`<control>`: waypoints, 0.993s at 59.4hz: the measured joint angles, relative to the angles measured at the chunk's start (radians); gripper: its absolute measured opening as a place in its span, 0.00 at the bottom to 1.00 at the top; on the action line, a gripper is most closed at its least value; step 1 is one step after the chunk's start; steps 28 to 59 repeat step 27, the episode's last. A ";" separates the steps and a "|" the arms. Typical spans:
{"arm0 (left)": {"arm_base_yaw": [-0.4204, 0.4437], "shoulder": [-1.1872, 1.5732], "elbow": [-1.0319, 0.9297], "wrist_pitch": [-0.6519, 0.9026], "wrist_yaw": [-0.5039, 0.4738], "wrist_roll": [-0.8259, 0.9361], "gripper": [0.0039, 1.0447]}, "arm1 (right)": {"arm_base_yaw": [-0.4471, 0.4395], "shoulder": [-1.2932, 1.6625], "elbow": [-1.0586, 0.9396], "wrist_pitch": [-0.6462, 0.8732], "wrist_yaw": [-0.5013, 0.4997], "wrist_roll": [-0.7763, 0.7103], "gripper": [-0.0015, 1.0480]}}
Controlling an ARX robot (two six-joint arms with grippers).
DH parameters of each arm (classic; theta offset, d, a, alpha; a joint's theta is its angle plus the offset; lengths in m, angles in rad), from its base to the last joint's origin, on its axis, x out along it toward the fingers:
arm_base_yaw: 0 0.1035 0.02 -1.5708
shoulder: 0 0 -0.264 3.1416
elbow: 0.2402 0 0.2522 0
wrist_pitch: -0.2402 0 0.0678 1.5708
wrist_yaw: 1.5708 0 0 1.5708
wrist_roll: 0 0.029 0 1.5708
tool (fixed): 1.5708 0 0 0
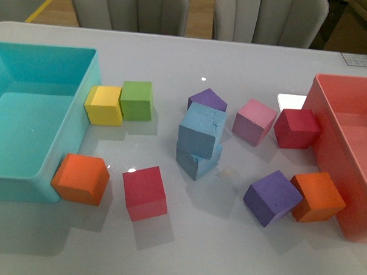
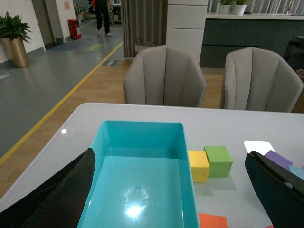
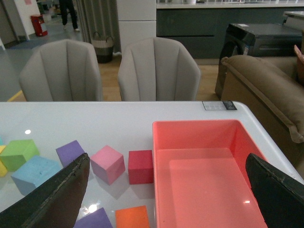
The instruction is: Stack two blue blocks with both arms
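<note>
Foam, light and pitted, is what we judge the two blue blocks to be: the upper blue block [image 1: 201, 130] already sits askew on the lower blue block [image 1: 197, 162], near the centre of the worktop [image 1: 239, 249], so the stack looks made but poorly aligned. We expect them to compress slightly and grip well; any correction should take hold on opposite flat side faces, squeezing lightly. Counting left to right in the front view: one turquoise bin [image 1: 72, 169], two orange cubes, one yellow, one green, two red, two blue, two purple, one pink, one salmon bin [image 1: 330, 128]. Neither arm appears in the front view. The left fingers [image 2: 57, 199] stand wide apart over the turquoise bin; the right fingers [image 3: 52, 194] stand wide apart over the salmon bin, holding nothing.
</note>
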 joint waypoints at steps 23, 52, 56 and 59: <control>0.000 0.000 0.000 0.000 0.000 0.000 0.92 | 0.000 0.000 0.000 0.000 0.000 0.000 0.91; 0.000 0.000 0.000 0.000 0.000 0.000 0.92 | 0.000 0.000 0.000 0.000 0.000 0.000 0.91; 0.000 0.000 0.000 0.000 0.000 0.000 0.92 | 0.000 0.000 0.000 0.000 0.000 0.000 0.91; 0.000 0.000 0.000 0.000 0.000 0.000 0.92 | 0.000 0.000 0.000 0.000 0.000 0.000 0.91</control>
